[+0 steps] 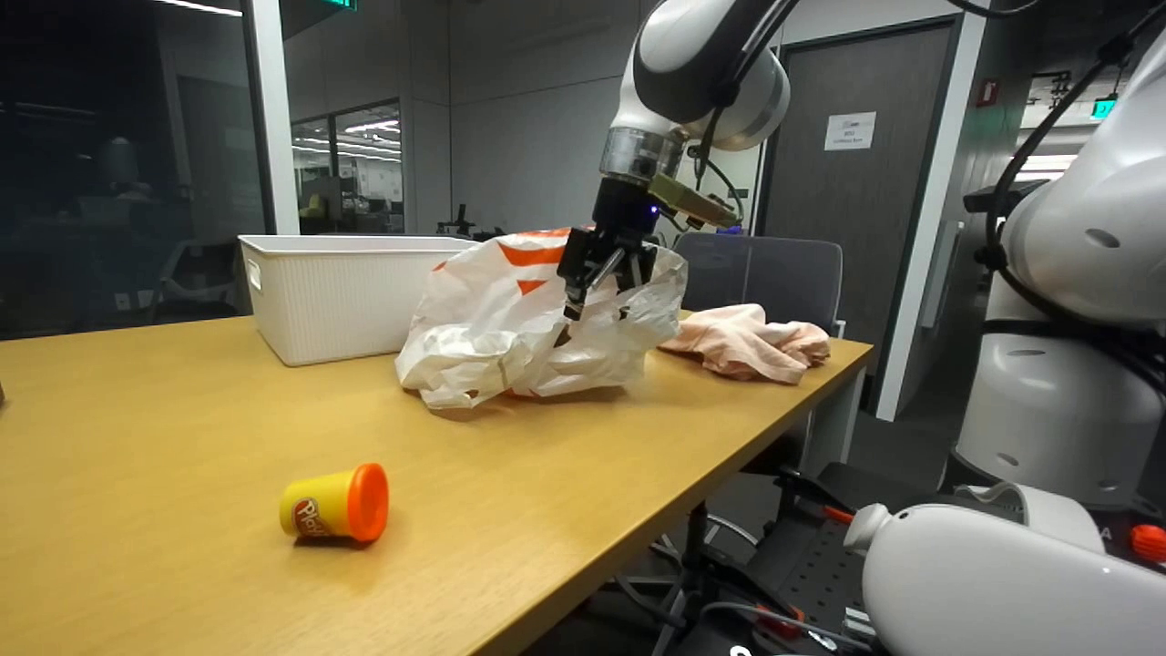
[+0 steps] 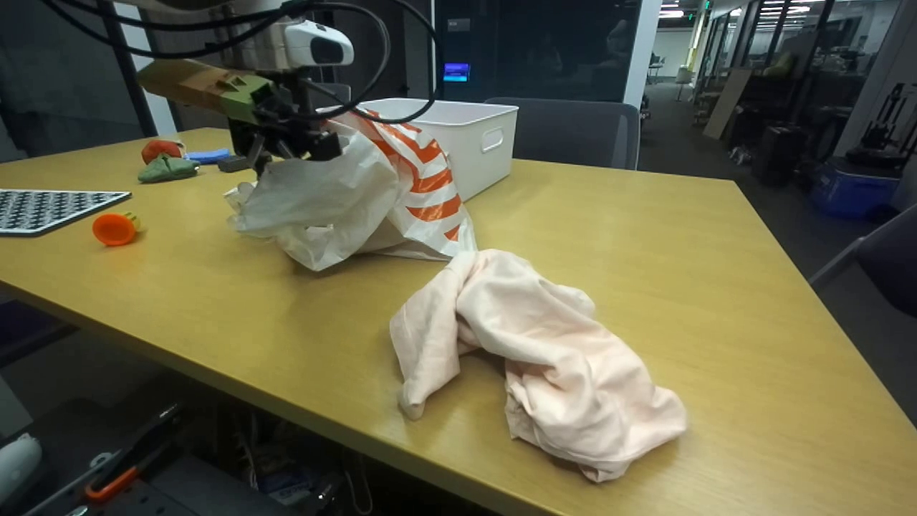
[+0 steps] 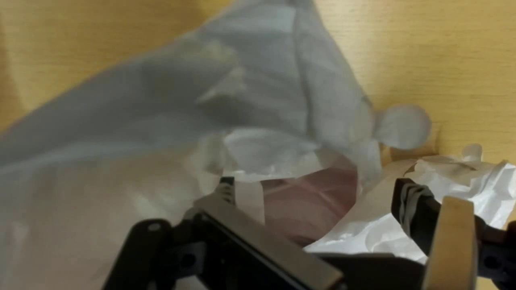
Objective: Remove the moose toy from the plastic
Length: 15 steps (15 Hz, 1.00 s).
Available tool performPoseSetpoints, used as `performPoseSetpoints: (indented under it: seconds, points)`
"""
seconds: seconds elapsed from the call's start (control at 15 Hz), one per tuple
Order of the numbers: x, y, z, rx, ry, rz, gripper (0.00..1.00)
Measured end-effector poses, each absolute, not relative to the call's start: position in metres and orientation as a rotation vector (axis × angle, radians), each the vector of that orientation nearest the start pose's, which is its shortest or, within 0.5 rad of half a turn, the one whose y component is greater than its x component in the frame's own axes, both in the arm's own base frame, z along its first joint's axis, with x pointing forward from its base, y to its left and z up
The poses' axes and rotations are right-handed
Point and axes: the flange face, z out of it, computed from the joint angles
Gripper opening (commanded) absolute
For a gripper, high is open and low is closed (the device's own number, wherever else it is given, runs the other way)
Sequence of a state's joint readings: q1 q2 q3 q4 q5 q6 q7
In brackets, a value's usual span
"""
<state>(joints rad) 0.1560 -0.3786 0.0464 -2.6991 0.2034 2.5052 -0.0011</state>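
A crumpled white plastic bag with orange stripes lies on the table in both exterior views [image 1: 492, 319] [image 2: 358, 201]. Its open mouth shows in the wrist view [image 3: 258, 72]. A dull reddish-brown patch [image 3: 306, 201] shows inside the bag between my fingers. I cannot tell if it is a toy or the bag's lining. The moose toy is not clearly visible. My gripper [image 1: 601, 305] points down at the bag's opening. In the wrist view the fingers [image 3: 314, 189] are wide apart with nothing held; the left fingertip is against or just inside the plastic.
A white bin [image 1: 337, 301] stands behind the bag. A pale pink cloth [image 2: 530, 351] lies beside it. A Play-Doh tub [image 1: 335, 504] lies on its side. A patterned board [image 2: 57, 209] and small green [image 2: 168, 168] and red [image 2: 162, 149] items lie further along the table.
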Motion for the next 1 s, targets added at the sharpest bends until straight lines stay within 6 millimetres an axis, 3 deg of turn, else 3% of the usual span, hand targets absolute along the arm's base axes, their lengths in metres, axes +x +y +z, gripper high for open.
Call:
performPoseSetpoints:
  seconds: [0.53,0.73,1.0]
  points:
    - [0.410,0.053,0.324,-3.251,-0.209,-0.493,1.00]
    - [0.413,0.063,0.329,-3.268,-0.226,-0.614,1.00]
    - [0.417,0.086,0.341,-3.159,-0.185,-0.735,1.00]
